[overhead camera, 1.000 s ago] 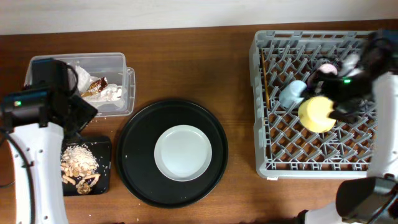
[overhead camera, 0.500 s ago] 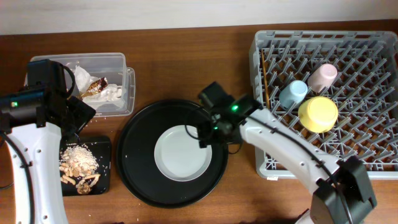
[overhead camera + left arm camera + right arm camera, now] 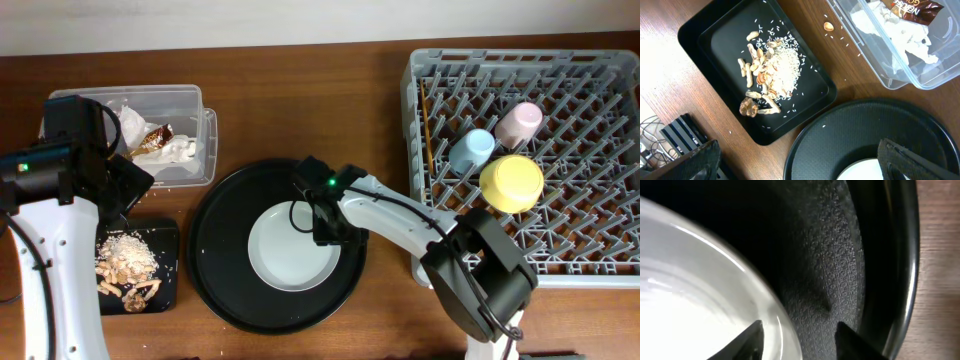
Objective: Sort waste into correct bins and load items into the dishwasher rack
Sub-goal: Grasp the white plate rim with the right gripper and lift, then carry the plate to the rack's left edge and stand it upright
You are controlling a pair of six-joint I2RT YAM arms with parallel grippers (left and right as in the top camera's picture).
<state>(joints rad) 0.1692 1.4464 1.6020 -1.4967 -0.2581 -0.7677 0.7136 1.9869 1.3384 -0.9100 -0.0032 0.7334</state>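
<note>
The pale grey round plate (image 3: 285,250) lies in the middle of the large round black tray (image 3: 215,270). My right gripper (image 3: 325,225) is down at the plate's upper right rim. In the right wrist view the right gripper (image 3: 799,330) straddles that rim: one finger is over the plate (image 3: 690,280), the other over the tray, a gap still showing. My left gripper (image 3: 115,185) hangs wide open and holds nothing, between the clear tub (image 3: 190,100) and the shallow black tray (image 3: 170,290). The dishwasher rack (image 3: 520,250) holds the pink cup (image 3: 519,124), blue cup (image 3: 471,150), yellow bowl (image 3: 511,183) and chopsticks (image 3: 427,125).
Crumpled white paper (image 3: 900,35) and a brown-gold wrapper (image 3: 910,7) lie in the clear tub (image 3: 880,65). Food scraps (image 3: 770,65) and rice grains fill the black tray (image 3: 700,45). A single nut and a few grains lie on the wood beside the tub.
My right arm has swung from over the rack across to the plate and come down at its rim, its jaws narrowing. The left arm has not moved.
</note>
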